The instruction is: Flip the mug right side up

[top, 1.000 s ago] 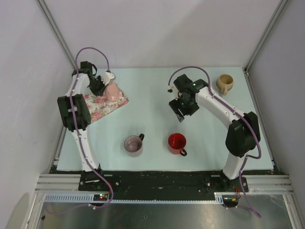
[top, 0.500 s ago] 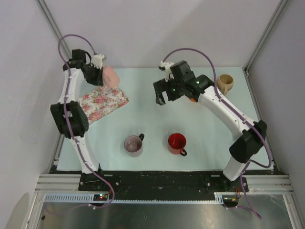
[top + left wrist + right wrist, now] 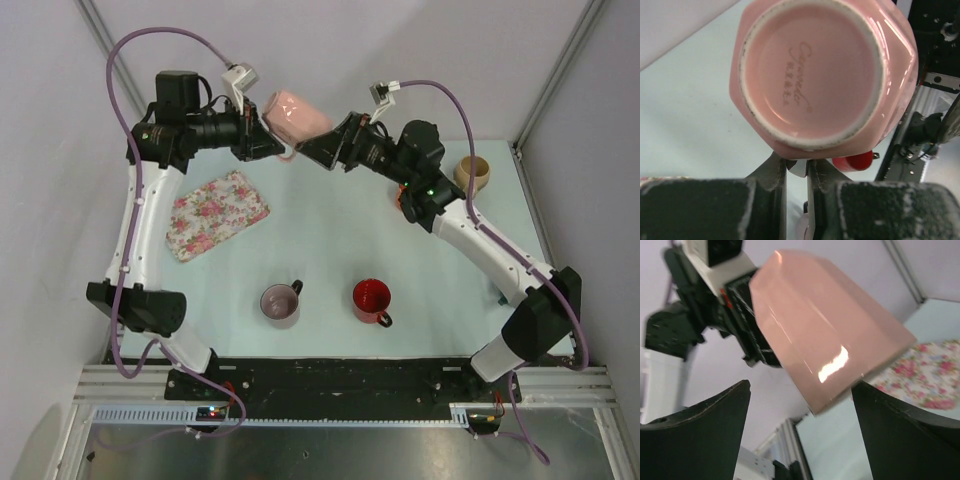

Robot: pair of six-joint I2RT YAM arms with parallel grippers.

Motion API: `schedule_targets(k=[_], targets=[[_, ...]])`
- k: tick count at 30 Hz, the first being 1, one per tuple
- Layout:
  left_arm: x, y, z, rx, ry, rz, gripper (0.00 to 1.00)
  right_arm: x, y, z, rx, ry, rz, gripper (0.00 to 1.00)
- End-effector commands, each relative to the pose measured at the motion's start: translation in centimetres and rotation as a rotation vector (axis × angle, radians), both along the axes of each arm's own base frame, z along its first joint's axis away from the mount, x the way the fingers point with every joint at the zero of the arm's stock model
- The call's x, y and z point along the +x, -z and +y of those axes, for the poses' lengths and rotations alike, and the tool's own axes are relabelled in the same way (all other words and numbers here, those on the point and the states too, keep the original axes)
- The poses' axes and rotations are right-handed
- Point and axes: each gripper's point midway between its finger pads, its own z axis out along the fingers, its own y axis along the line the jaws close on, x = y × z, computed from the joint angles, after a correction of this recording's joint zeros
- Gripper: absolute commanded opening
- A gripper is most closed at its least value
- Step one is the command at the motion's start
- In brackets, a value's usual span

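The pink mug [image 3: 293, 113] is held high above the back of the table, lying sideways. My left gripper [image 3: 262, 140] is shut on its handle. In the left wrist view the mug's base [image 3: 810, 75] faces the camera, and the left gripper [image 3: 796, 165] pinches the handle just under it. My right gripper [image 3: 312, 150] is open, right beside the mug on its right. In the right wrist view the mug's pink side [image 3: 825, 335] fills the space between the spread fingers of the right gripper [image 3: 800, 387], which do not touch it.
A floral cloth [image 3: 218, 213] lies at the left of the table. A mauve mug [image 3: 281, 303] and a red mug [image 3: 371, 299] stand upright near the front. A tan mug [image 3: 472, 174] stands at the back right.
My left gripper has lifted the pink mug off the floral cloth, up and to the right. My right arm has swung up and left, bringing its open gripper to the mug.
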Motion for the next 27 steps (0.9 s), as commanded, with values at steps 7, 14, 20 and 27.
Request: schedule_targets(k=[7,14,20,27], targets=[[-3.2,0.0,-2.7,-0.074,0.133,0.054,0.0,-1.5,-6.4,-1.2,0.263,-0.087,-0.106,0.35],[-0.8,5.4,0.3,0.133,-0.035,0.022,0.86,3.0,-1.9,-4.5,-0.037,0.224,-0.042,0.0],[1.5,7.3,5.3,0.268,-0.225,0.0,0.99,6.6,2.9,-15.5,-0.491,0.58,0.024,0.0],[2.2,10.4,11.0,0.397,-0.361,0.028,1.0,6.5,3.6,-25.5,-0.837,0.744,0.066,0.0]])
